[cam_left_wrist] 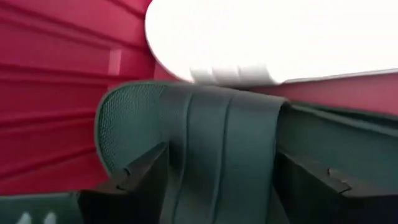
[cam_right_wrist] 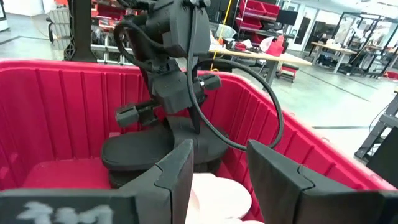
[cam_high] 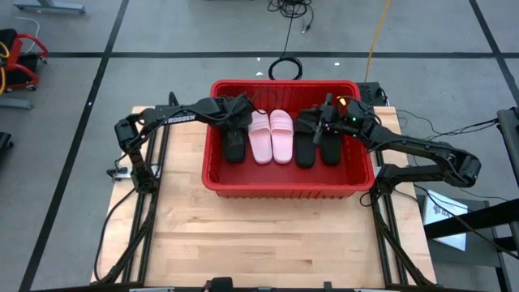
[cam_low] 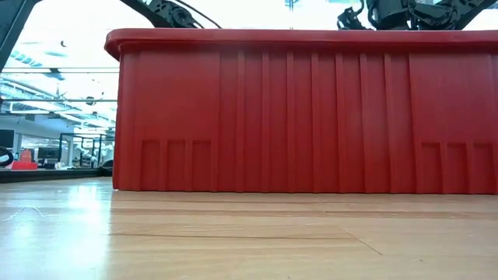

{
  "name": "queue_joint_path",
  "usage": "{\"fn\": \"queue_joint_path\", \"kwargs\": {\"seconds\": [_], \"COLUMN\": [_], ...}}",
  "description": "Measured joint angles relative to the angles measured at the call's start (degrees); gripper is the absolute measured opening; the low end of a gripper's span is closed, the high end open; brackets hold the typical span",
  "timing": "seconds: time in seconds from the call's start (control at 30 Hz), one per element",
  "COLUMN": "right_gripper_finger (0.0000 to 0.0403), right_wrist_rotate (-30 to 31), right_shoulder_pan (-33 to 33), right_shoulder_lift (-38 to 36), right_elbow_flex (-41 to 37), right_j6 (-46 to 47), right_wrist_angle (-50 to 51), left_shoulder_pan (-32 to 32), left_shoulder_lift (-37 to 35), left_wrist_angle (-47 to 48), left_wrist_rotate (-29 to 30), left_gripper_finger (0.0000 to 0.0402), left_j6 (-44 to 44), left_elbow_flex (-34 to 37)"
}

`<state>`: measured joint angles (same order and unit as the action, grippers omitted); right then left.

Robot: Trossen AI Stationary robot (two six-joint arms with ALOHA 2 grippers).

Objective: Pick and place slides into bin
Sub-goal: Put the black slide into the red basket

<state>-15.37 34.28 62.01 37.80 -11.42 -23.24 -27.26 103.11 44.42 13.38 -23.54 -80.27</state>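
The red bin (cam_high: pixel 284 191) stands mid-table, seen side-on in the low view as the bin (cam_low: pixel 311 117). In it lie two pale pink slides (cam_high: pixel 271 136), two black slides (cam_high: pixel 316 148) to their right and one black slide (cam_high: pixel 234 143) to their left. My left gripper (cam_high: pixel 236 116) hangs over that left black slide (cam_left_wrist: pixel 205 124), open, one finger on either side of its strap. My right gripper (cam_right_wrist: pixel 219 149) is open and level above the right black slides (cam_high: pixel 327 122), with nothing between its fingers. My left gripper comes down slanting from above, its fingers (cam_left_wrist: pixel 146 171) lying across the black slide on either side of the strap (cam_left_wrist: pixel 224 143). Whether they touch the strap I cannot tell. The slide lies in the bin beside a pink slide (cam_left_wrist: pixel 267 37).
The bin's high ribbed walls (cam_right_wrist: pixel 62 106) close in both grippers. Bare wooden table (cam_high: pixel 268 243) lies in front of the bin. A black cable coil (cam_high: pixel 285 68) rests on the floor behind it. The two arms face each other across the bin.
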Motion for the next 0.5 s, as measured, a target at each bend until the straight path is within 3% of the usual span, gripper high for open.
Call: {"fn": "queue_joint_path", "kwargs": {"seconds": [0.1,0.5], "right_gripper_finger": [0.0141,0.0141], "right_wrist_rotate": [-0.01,-0.03], "right_shoulder_pan": [0.00,0.02], "right_shoulder_lift": [0.29,0.29], "right_elbow_flex": [0.00,0.00], "right_j6": [-0.17,0.13], "right_wrist_angle": [-0.48,-1.77], "left_shoulder_pan": [0.28,2.16], "left_shoulder_lift": [0.00,-4.06], "left_wrist_angle": [1.46,4.72], "left_wrist_rotate": [2.13,1.00], "left_gripper_finger": [0.0251,0.0255], "left_j6": [1.34,3.48], "left_elbow_flex": [-0.02,-0.05]}}
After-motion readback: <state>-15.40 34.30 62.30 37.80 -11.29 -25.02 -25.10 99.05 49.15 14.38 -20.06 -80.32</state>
